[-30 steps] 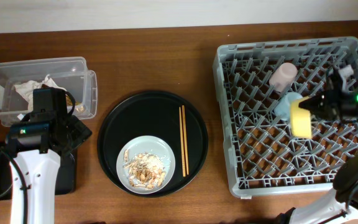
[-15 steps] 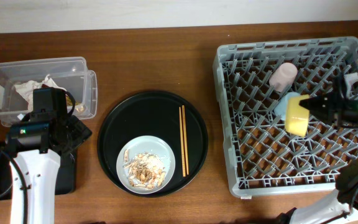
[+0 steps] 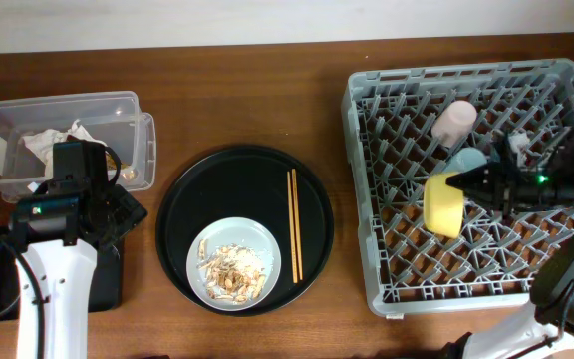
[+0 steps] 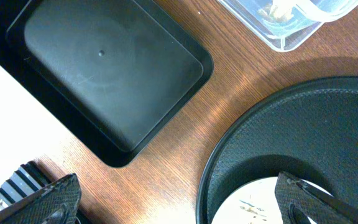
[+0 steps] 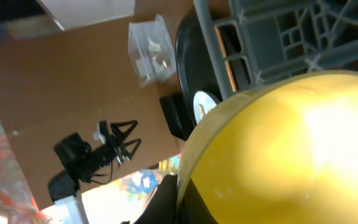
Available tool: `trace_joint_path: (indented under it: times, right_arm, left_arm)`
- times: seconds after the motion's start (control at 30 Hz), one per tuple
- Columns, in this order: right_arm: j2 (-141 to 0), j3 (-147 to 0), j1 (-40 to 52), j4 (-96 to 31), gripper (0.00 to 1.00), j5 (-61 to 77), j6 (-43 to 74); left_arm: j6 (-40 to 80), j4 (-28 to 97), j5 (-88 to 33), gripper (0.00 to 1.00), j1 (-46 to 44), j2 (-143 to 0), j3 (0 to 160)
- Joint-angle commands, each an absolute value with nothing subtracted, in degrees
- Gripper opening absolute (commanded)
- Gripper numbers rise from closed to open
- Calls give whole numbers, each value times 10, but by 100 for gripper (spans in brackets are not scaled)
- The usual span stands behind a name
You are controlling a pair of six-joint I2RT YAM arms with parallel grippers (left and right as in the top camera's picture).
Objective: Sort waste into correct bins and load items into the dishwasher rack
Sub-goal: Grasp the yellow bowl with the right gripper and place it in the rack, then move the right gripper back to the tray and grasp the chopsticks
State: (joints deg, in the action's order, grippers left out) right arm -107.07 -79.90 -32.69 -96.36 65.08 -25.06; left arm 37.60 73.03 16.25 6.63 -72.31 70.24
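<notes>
My right gripper (image 3: 458,188) is shut on the yellow bowl (image 3: 443,206), held on edge over the middle of the grey dishwasher rack (image 3: 369,249); the bowl covers the lower right of the right wrist view (image 5: 291,149). A pink cup (image 3: 454,121) and a light blue cup (image 3: 461,163) sit in the rack. The pale grey plate (image 3: 233,263) with food scraps and the wooden chopsticks (image 3: 294,238) lie on the round black tray (image 3: 182,214). My left gripper (image 4: 179,199) is open to the left of the round tray. The clear box (image 3: 63,135) holds white napkins. The shallow black tray (image 4: 104,68) is empty.
The left arm covers most of the shallow black tray in the overhead view. The rack stands at the table's right side, the clear box at the far left.
My right gripper has carried the yellow bowl leftward across the rack. The left arm has not moved.
</notes>
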Motion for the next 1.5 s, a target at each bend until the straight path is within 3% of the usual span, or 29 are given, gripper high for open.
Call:
trace_joint_path:
  times: [0.0, 0.1, 0.17, 0.2, 0.53, 0.77, 0.93, 1.13, 1.23, 1.37, 1.47]
  right_arm:
    - [-1064, -793, -351, -947, 5, 651, -250]
    - [-1064, -794, -369, -932, 15, 647, -249]
    - [-1064, -797, -390, -928, 35, 644, -247]
    - [-1064, -799, -399, -928, 40, 638, -246]
    - [-1061, -950, -488, -956, 40, 516, -148]
    - [-1023, -1013, -470, -969, 40, 439, -115]
    - [-984, -1013, -389, -967, 40, 370, -105]
    - [-982, -1012, -244, -949, 37, 120, 53]
    - [-982, -1012, -166, -946, 33, 128, 65]
    - [-982, -1012, -19, -901, 51, 180, 24]
    - [-988, -1012, 107, -832, 68, 149, 82]
  left_arm:
    - [383, 730, 162, 99, 69, -720, 703]
    - [383, 730, 162, 99, 69, -720, 703]
    - [383, 730, 162, 99, 69, -720, 703]
    - [383, 730, 162, 99, 69, -720, 703]
    - [383, 730, 162, 99, 69, -720, 703]
    - [383, 730, 162, 100, 69, -720, 703]
    - [383, 730, 162, 99, 69, -720, 703]
    - [383, 730, 162, 99, 69, -720, 703]
    - [383, 730, 162, 99, 69, -720, 703]
    - [383, 730, 162, 99, 69, -720, 703]
    - [383, 730, 162, 99, 69, -720, 703]
